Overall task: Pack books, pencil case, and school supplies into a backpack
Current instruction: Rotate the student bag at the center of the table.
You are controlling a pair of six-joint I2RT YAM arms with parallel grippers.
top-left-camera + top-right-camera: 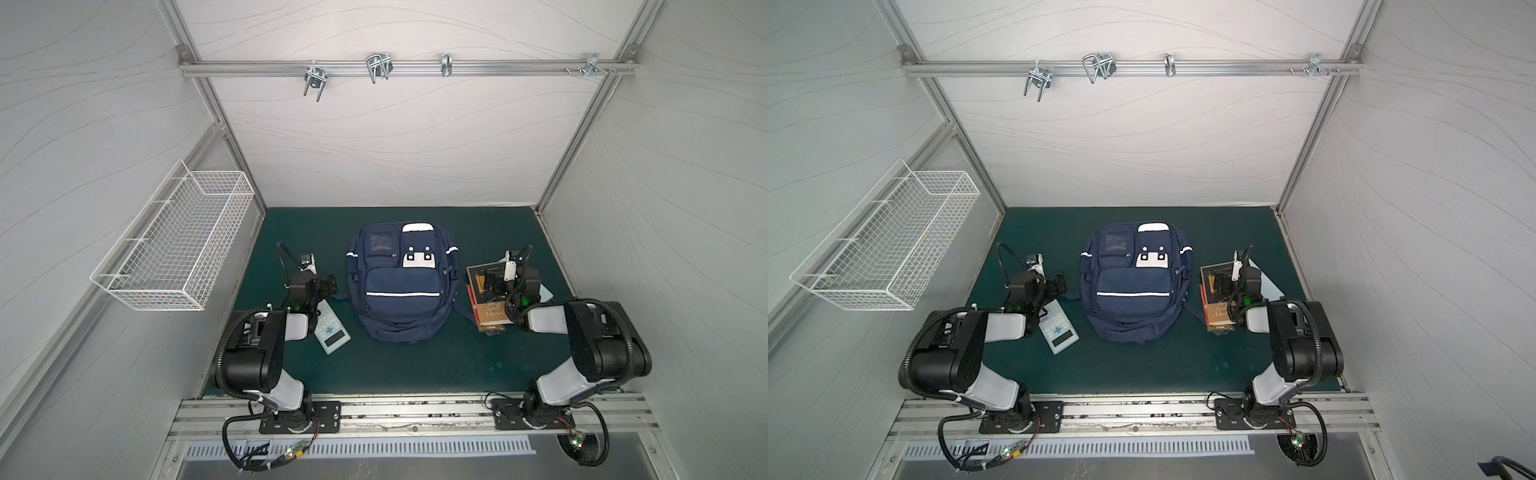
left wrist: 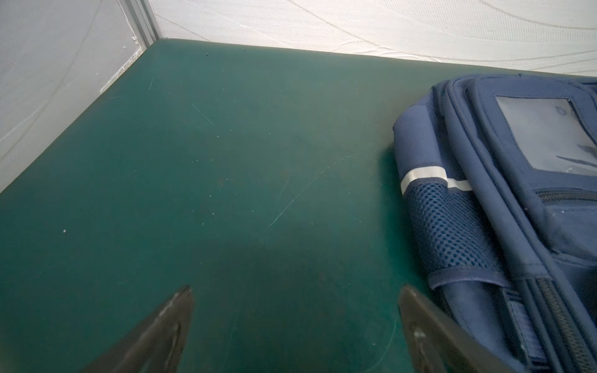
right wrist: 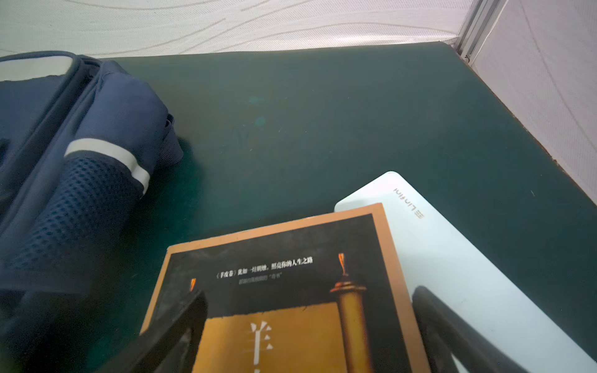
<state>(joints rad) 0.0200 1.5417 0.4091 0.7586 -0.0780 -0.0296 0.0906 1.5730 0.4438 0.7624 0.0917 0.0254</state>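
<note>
The navy backpack (image 1: 401,286) (image 1: 1133,291) lies zipped, front up, mid-mat; its mesh side pocket shows in both wrist views (image 2: 452,232) (image 3: 80,200). To its right is the stack of books (image 1: 487,309) (image 1: 1217,313), the brown-tan cover (image 3: 284,245) on top and a red edge beneath. Under the stack lies the pale blue pencil case (image 3: 452,258) (image 1: 546,293). My right gripper (image 1: 491,284) (image 3: 310,290) hangs open just above the top book, holding nothing. The pale calculator (image 1: 332,334) (image 1: 1059,330) lies left of the backpack. My left gripper (image 1: 328,284) (image 2: 296,287) is open over bare mat beside it.
A green mat (image 1: 415,365) covers the table, closed in by white walls on three sides. On the left wall hangs a white wire basket (image 1: 178,245). Metal hooks (image 1: 378,66) hang from the rail high on the back wall.
</note>
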